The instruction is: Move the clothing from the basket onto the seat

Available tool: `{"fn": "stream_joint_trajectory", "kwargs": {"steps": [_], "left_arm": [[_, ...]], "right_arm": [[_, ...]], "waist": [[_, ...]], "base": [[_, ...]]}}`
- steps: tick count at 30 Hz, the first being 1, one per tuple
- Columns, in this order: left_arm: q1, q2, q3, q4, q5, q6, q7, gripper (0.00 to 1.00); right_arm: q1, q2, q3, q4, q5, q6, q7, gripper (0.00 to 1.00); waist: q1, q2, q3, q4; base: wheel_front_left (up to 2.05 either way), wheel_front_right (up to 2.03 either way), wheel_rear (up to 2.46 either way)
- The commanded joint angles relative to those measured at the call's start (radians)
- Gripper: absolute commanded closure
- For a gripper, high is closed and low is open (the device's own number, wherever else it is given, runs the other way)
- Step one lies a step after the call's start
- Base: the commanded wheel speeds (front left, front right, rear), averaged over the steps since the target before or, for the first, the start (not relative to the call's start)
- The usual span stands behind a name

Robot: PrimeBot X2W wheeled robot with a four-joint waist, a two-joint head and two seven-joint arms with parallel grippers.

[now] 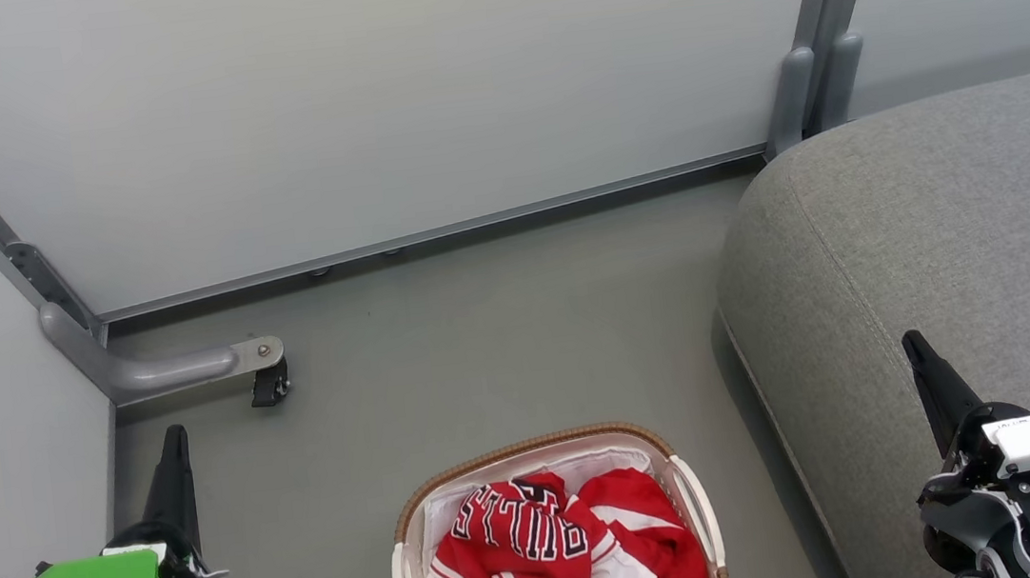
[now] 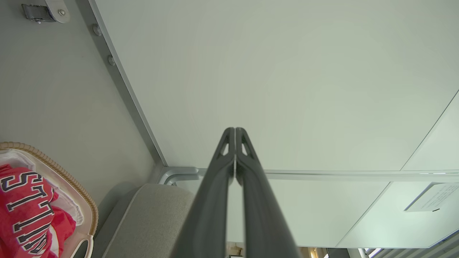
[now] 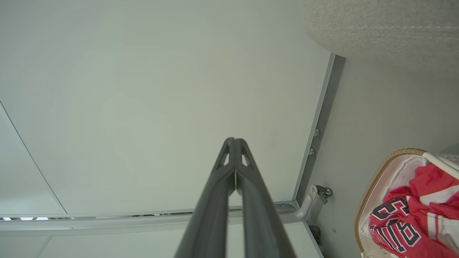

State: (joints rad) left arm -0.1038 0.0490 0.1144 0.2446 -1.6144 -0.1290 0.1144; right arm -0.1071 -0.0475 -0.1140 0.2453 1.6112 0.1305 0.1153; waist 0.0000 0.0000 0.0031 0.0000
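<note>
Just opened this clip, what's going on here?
Nothing is being handled yet. The red clothing lies bunched in the basket on the floor, and the grey seat is to the robot's right. The left gripper and the right gripper are on either side of the basket. Both are shut, empty and touching nothing. The move has not begun.

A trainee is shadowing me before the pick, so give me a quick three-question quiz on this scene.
1. True or false: the clothing lies in the basket, none of it on the seat.
2. By the robot's sides, the seat stands to which side of the basket? A left, B right, C directly behind.
3. Fill in: the left gripper and the right gripper are both ____, holding nothing.
Key: 1 true; 2 B; 3 shut.
</note>
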Motion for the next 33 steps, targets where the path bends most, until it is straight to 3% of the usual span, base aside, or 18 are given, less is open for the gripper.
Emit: {"fn": "stream_joint_trajectory", "kwargs": {"steps": [1, 7, 8, 23, 33], "left_arm": [[-0.011, 0.003, 0.001, -0.002, 0.003, -0.004, 0.002, 1.0], [-0.011, 0.003, 0.001, -0.002, 0.003, -0.004, 0.002, 1.0], [0.0, 0.0, 0.0, 0.0, 0.0, 0.0, 0.0, 0.0], [0.036, -0.008, -0.051, 0.019, 0.031, 0.0, -0.055, 0.0], [0.035, -0.006, -0.078, -0.009, 0.13, 0.0, -0.099, 0.0]], "right_arm": [[-0.002, -0.006, -0.001, -0.003, 0.004, 0.0, 0.0, 1.0], [-0.002, -0.006, -0.001, -0.003, 0.004, 0.0, 0.0, 1.0], [0.0, 0.0, 0.0, 0.0, 0.0, 0.0, 0.0, 0.0], [0.03, 0.01, 0.034, 0.035, -0.036, 0.0, -0.054, 0.0], [0.028, 0.008, 0.026, 0.022, -0.182, 0.0, -0.099, 0.0]], "waist": [[0.0, 0.0, 0.0, 0.0], [0.0, 0.0, 0.0, 0.0], [0.0, 0.0, 0.0, 0.0], [0.0, 0.0, 0.001, 0.0], [0.0, 0.0, 0.002, 0.0]], "base": [[0.0, 0.0, 0.0], [0.0, 0.0, 0.0], [0.0, 0.0, 0.0], [0.0, 0.0, 0.0], [0.0, 0.0, 0.0]]}}
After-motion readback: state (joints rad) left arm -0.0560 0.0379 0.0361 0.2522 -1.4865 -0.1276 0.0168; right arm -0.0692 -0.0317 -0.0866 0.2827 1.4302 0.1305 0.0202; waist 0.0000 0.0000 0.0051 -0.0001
